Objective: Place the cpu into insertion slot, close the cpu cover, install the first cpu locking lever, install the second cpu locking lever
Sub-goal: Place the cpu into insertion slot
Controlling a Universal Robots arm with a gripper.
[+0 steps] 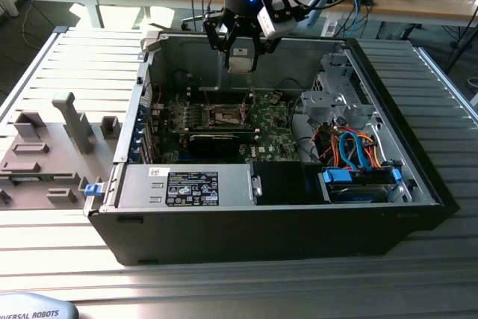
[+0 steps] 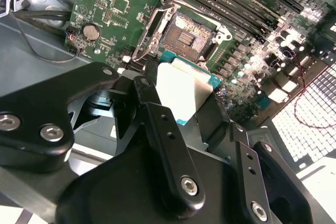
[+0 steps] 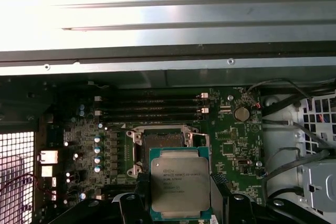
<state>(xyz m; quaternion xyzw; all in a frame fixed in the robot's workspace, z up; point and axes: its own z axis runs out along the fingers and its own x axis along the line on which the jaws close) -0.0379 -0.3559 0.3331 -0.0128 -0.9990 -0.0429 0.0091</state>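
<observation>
My gripper [image 1: 240,56] hangs above the open computer case, shut on the cpu [image 1: 240,60]. The cpu is a flat square chip with a silver-grey top [image 3: 180,187], held by its two side edges between black fingers [image 3: 137,195]. The second wrist view shows the chip [image 2: 181,90] held clear above the green board. The insertion slot [image 3: 160,142] is a dark square socket with a metal rim, open and bare, just beyond the chip's edge; it also shows in the second wrist view [image 2: 184,34] and the exterior view [image 1: 225,115]. I cannot tell the cpu cover apart from the silvery frame [image 2: 148,27] around the socket.
A long black card [image 1: 216,140] lies just in front of the socket, and memory slots [image 3: 157,107] lie behind it. The case's metal back wall [image 1: 194,65] rises close to the gripper. A drive cage and coloured cables [image 1: 355,151] fill the exterior view's right. Grey fixtures [image 1: 71,121] stand outside the case.
</observation>
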